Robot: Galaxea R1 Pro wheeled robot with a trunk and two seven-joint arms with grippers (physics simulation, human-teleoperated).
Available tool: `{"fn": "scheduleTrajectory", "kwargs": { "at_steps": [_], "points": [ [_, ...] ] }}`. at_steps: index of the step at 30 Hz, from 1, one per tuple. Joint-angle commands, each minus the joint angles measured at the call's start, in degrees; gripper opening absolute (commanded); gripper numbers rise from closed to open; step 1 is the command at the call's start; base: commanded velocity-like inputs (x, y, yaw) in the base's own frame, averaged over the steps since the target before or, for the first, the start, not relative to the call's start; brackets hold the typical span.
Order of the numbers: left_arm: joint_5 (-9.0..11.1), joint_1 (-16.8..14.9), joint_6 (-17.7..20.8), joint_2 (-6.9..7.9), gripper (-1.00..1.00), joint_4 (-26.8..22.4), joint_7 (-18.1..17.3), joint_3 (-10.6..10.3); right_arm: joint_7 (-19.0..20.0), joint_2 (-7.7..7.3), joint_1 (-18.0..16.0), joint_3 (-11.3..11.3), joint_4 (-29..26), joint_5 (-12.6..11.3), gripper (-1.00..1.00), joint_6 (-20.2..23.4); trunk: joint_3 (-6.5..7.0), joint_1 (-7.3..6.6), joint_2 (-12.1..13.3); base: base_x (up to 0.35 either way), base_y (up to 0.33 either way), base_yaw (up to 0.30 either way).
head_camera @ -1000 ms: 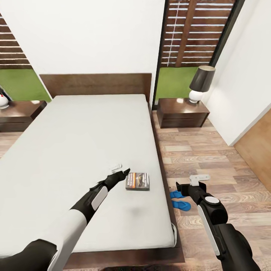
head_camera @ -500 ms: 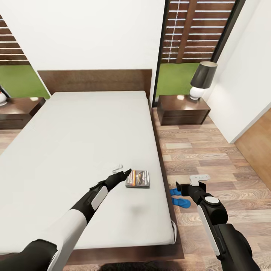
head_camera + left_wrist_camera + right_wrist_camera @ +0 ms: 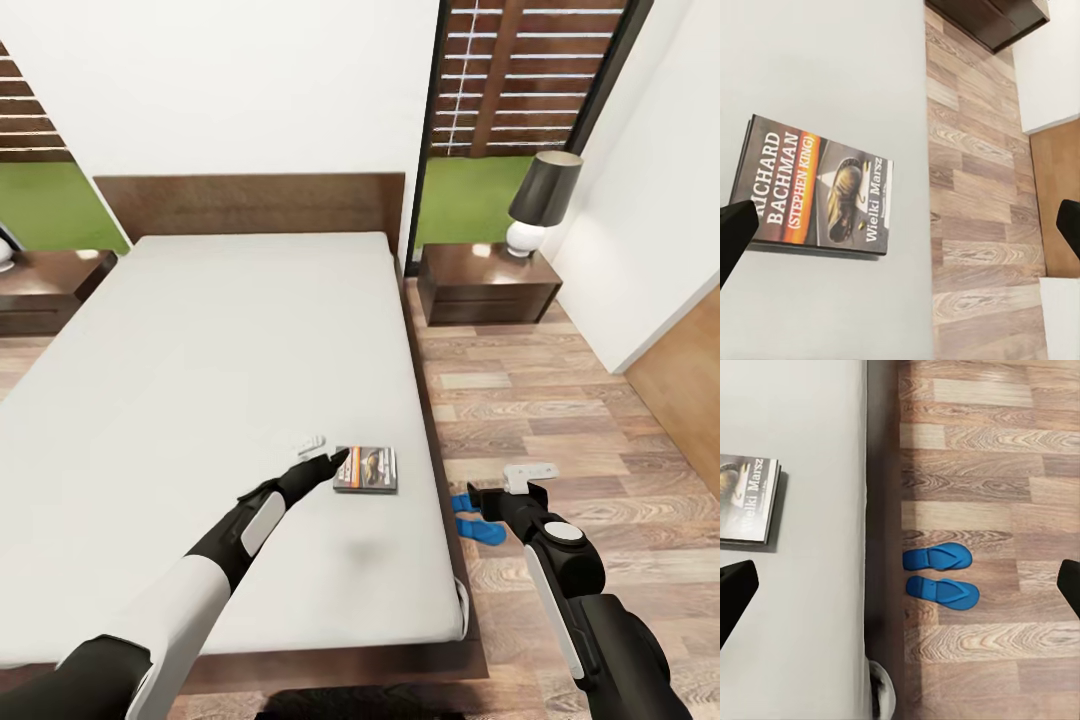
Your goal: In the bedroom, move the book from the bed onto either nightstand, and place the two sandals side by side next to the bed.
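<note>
Since a second ago the head camera has tilted down a little, so the whole picture has slid: the right-hand nightstand (image 3: 487, 284) and its lamp (image 3: 540, 210) sit higher in frame. Against the mattress, the left gripper (image 3: 322, 462) has barely crept toward the book (image 3: 366, 469), and the right gripper (image 3: 505, 497) has kept its place over the floor.

What the coming grasp turns on is the book's position ahead of the left gripper. It lies flat on the bed (image 3: 230, 380) near the mattress's right edge, just beyond the left fingertips and a touch to their right, almost touching them in the head view. Its long axis runs across the bed, roughly in line with the arm's reach, so the gripper meets a short end first. The left arm is plainly the nearer one; the right arm hangs beyond the bed's edge.

In the left wrist view the book (image 3: 814, 191) sits beside one dark finger (image 3: 733, 232), with the other finger (image 3: 1069, 225) far off at the opposite margin, so the jaws stand wide with nothing between them. The right wrist view likewise shows its fingers (image 3: 735, 589) spread wide and bare.

Below the right gripper the two sandals (image 3: 940, 574) lie on the wood floor (image 3: 982, 472), close together and roughly parallel, just beside the bed frame.

The book is thin and flat, so I judge getting a finger under an edge will be the hard part.
</note>
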Motion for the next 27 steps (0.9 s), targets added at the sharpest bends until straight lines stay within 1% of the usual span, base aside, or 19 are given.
{"fn": "scheduleTrajectory", "kwargs": {
  "at_steps": [1, 4, 7, 8, 12, 15, 17, 19, 20, 23, 25, 27],
  "points": [
    [0.6, 0.0, 0.3, 0.02, 1.0, 0.0, 0.0, -0.1, -0.3, -0.06, 0.0, 0.1, -0.1, 0.1, 1.0, 0.3, -0.18, 0.03, -0.1, 0.0, 0.0, 0.0],
    [0.8, -0.1, 0.3, 0.01, 1.0, 0.0, 0.0, 0.6, -0.3, -0.06, 0.0, 0.1, -0.1, 0.1, 1.0, 0.3, -0.46, 0.03, -0.1, 0.0, 0.0, 0.001],
    [0.9, -0.1, 0.2, 0.0, 1.0, 0.1, 0.0, 2.4, -0.2, -0.06, 0.0, 0.1, -0.1, 0.1, 1.0, 0.2, -0.74, 0.03, -0.1, 0.0, 0.0, 0.022],
    [0.9, -0.1, 0.2, 0.0, 1.0, 0.1, 0.0, 2.4, -0.2, -0.06, 0.0, 0.1, -0.1, 0.1, 1.0, 0.2, -0.83, 0.03, -0.1, 0.0, 0.0, 0.032],
    [0.9, -0.1, 0.1, 0.05, 1.0, 0.2, 0.0, 5.6, -0.2, -0.06, 0.0, -0.1, -0.1, 0.1, 1.0, 0.2, -1.17, 0.03, -0.1, 0.0, 0.0, 0.048],
    [0.9, -0.1, 0.0, 0.07, 1.0, 0.3, 0.0, 6.9, -0.2, -0.1, 0.0, -0.6, -0.1, 0.1, 1.0, 0.2, -1.3, 0.03, -0.1, 0.0, 0.0, 0.031],
    [0.8, -0.1, 0.0, 0.04, 1.0, 0.3, 0.0, 7.4, -0.2, -0.12, -0.1, -1.4, -0.1, 0.1, 1.0, 0.2, -1.35, 0.03, -0.1, 0.0, 0.0, 0.018],
    [0.8, -0.1, 0.0, 0.03, 1.0, 0.4, 0.0, 7.8, -0.1, -0.13, -0.1, -2.7, -0.1, 0.1, 1.0, 0.1, -1.38, 0.03, -0.1, 0.0, 0.0, 0.011],
    [0.8, -0.1, 0.0, 0.03, 1.0, 0.4, 0.0, 7.8, -0.1, -0.13, -0.1, -2.7, -0.1, 0.1, 1.0, 0.1, -1.4, 0.03, -0.1, 0.0, 0.0, 0.01],
    [0.8, -0.1, -0.1, 0.01, 1.0, 0.4, 0.0, 8.0, -0.1, -0.3, -0.1, -5.1, -0.2, 0.1, 1.0, 0.2, -1.43, 0.03, -0.1, 0.0, 0.0, 0.007],
    [0.8, -0.1, -0.2, 0.01, 1.0, 0.4, 0.0, 8.2, -0.1, -0.79, -0.1, -6.8, -0.2, 0.1, 1.0, 0.2, -1.44, 0.03, -0.1, 0.0, 0.0, 0.004],
    [0.8, -0.1, -0.2, 0.0, 1.0, 0.4, 0.0, 8.2, -0.1, -1.65, -0.1, -8.2, -0.2, 0.1, 1.0, 0.3, -1.46, 0.03, -0.1, 0.0, 0.0, 0.002]
  ]
}}
